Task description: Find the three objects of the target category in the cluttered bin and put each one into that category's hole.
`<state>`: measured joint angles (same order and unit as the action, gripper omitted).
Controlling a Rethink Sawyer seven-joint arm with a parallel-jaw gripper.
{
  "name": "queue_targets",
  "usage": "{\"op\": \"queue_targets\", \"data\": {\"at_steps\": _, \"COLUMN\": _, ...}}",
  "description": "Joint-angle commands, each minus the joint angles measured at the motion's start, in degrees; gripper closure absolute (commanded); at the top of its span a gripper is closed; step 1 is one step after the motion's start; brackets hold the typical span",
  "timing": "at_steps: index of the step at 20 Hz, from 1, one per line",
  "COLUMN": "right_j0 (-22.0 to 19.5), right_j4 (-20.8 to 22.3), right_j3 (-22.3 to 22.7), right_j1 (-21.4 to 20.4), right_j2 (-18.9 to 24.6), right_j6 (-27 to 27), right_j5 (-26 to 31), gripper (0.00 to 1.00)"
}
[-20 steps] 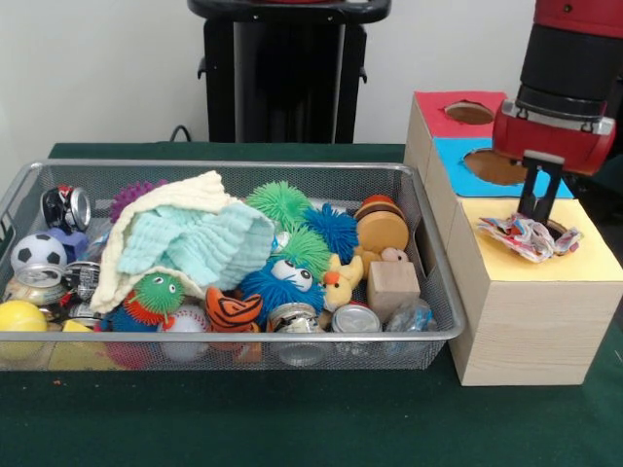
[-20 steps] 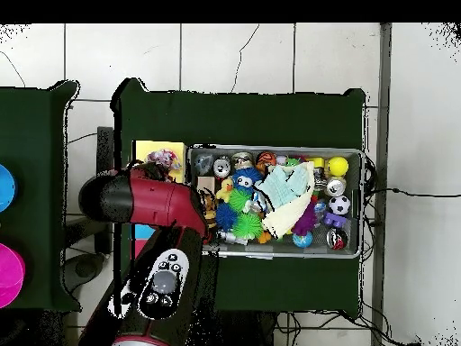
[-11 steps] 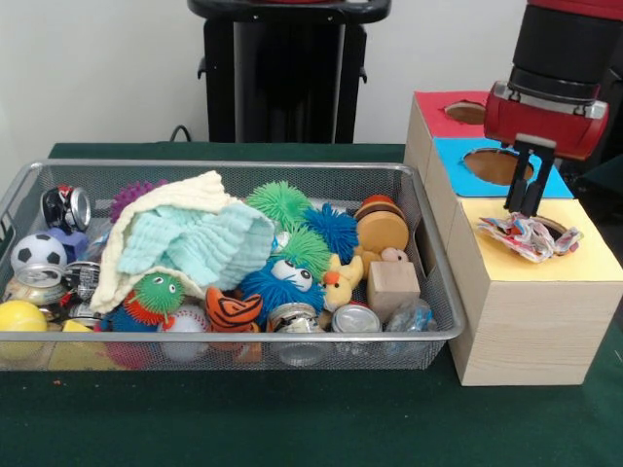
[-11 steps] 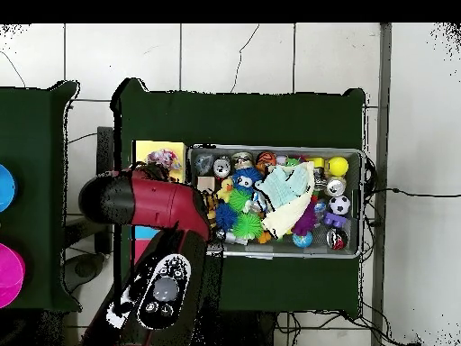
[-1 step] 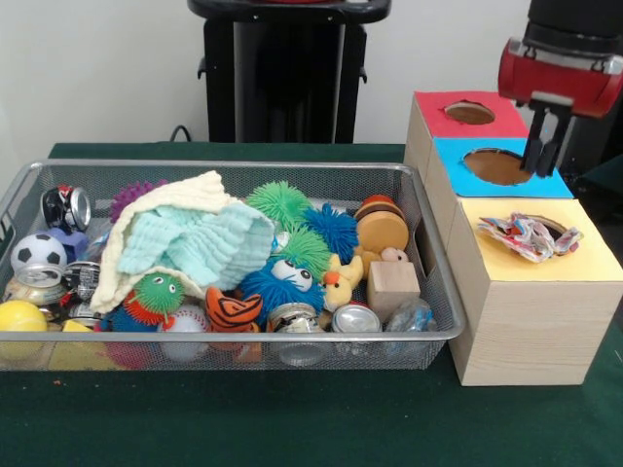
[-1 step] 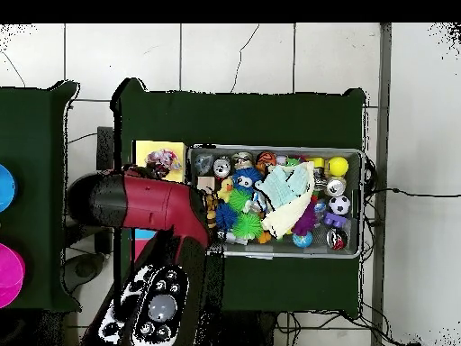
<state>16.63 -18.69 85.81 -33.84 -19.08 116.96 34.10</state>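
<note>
Front view shows the gripper point(image 5: 542, 156) hanging above the blue panel point(image 5: 501, 167) of the wooden box point(image 5: 526, 311), its two dark fingers point(image 5: 534, 154) close together with only a thin slit between them and nothing held. Just below and toward the camera, a crumpled wrapper point(image 5: 527, 236) lies on the yellow panel point(image 5: 584, 255), sitting over that panel's hole and partly resting on its rim, not dropped through. The blue panel's hole point(image 5: 493, 166) is open and dark, and behind it the red panel point(image 5: 458, 100) has its own hole too. Beside the box, on the green bench point(image 5: 292, 418), stands the wire-mesh bin point(image 5: 224, 336), crowded with things: a pale green and cream cloth point(image 5: 185, 243) draped over the left-centre heap, spiky rubber balls in green point(image 5: 279, 202) and blue point(image 5: 336, 229), a small soccer ball point(image 5: 37, 251), a yellow ball point(image 5: 19, 316), a baseball point(image 5: 187, 321), a yellow duck toy point(image 5: 339, 282), a wooden block point(image 5: 392, 285), a round wooden burger toy point(image 5: 381, 226), several crushed cans point(image 5: 355, 318), and an orange tiger-striped toy point(image 5: 232, 309). From the overhead view, the red arm point(image 6: 149, 203) covers most of the box, leaving the yellow panel and the wrapper point(image 6: 162, 160) showing just beside the bin point(image 6: 275, 150).
</note>
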Motion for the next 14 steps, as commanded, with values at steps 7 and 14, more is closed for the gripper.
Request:
{"op": "queue_targets", "data": {"at_steps": 7, "right_j0": -0.9, "right_j4": 5.8, "right_j3": -7.7, "right_j1": 0.8, "right_j2": -1.9, "right_j6": 5.1, "right_j5": 1.9, "gripper": 1.0}}
{"op": "queue_targets", "data": {"at_steps": 14, "right_j0": -0.8, "right_j4": 9.0, "right_j3": -11.8, "right_j1": 3.9, "right_j2": -4.1, "right_j6": 5.8, "right_j5": -2.4, "gripper": 1.0}}
